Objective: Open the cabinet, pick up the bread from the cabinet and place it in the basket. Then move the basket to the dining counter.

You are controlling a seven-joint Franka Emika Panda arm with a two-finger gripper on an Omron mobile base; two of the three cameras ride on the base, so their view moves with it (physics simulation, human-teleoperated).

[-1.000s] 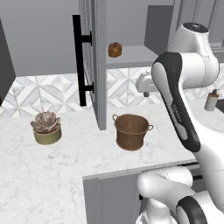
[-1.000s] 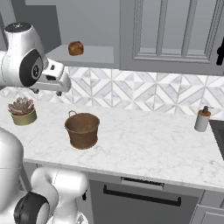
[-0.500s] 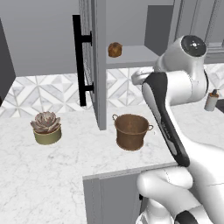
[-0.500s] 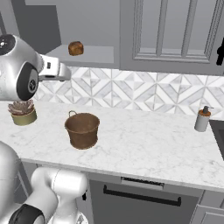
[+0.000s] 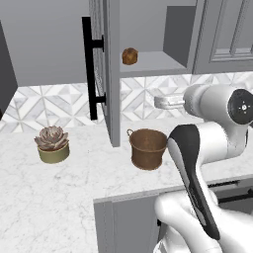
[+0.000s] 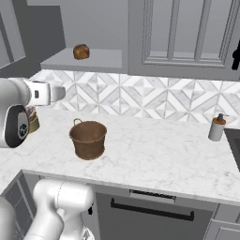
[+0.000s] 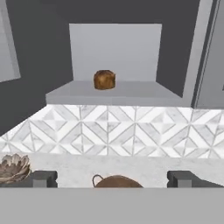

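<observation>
The cabinet door (image 5: 109, 64) stands swung open, its black bar handle (image 5: 88, 69) facing left. On the open shelf rests the bread (image 5: 130, 56) (image 6: 81, 51) (image 7: 104, 79), a small golden-brown loaf. Below it the copper-brown basket (image 5: 147, 147) (image 6: 88, 138) (image 7: 117, 181) sits upright on the marble worktop. My gripper (image 5: 160, 102) (image 6: 60, 93) (image 7: 113, 179) hovers above the basket and below the shelf, pointing at the backsplash. Its jaws are open and hold nothing; the two fingertips (image 7: 43, 178) stand wide apart. The dining counter is out of view.
An olive pot with a succulent (image 5: 52, 144) (image 7: 13, 166) stands left of the basket. A soap dispenser (image 6: 216, 127) is at the worktop's right. Glass-fronted cabinets (image 6: 187, 33) hang to the right of the open shelf. The open door juts out over the worktop.
The arm has refolded, its elbow swinging down to the right. The hand rose a little, then sank back below shelf level. Jaws stay open; bread and basket have not moved.
</observation>
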